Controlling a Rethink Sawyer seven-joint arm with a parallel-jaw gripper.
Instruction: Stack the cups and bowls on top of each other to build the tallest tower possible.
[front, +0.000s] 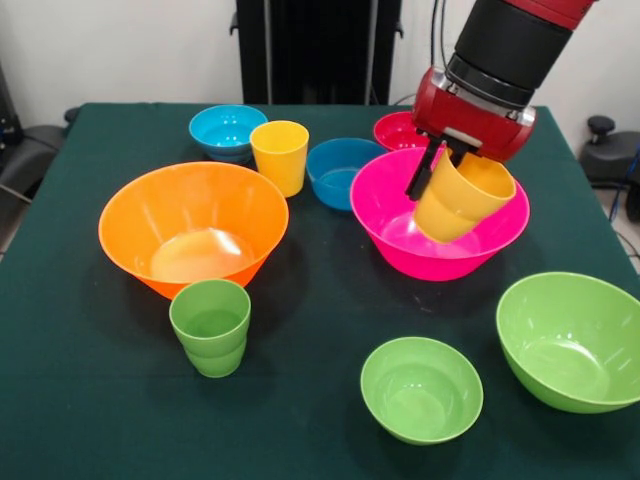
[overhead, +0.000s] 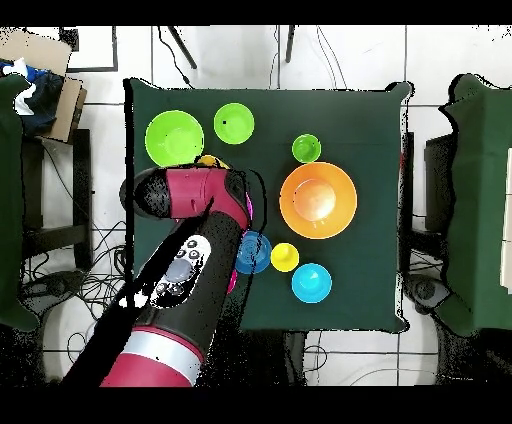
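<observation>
My gripper is shut on the rim of the orange-yellow cup, one black finger outside the wall. The cup hangs tilted over the large hot pink bowl, its base inside the bowl's rim; I cannot tell whether it touches. The large orange bowl sits at the left with the green cup upright in front of it. The yellow cup stands behind, between the light blue bowl and the darker blue bowl. In the overhead view the arm hides the gripper.
A small lime green bowl and a large lime green bowl sit near the front right. The red-pink bowl peeks out behind the pink one. All stand on a dark green tablecloth; chairs flank the table.
</observation>
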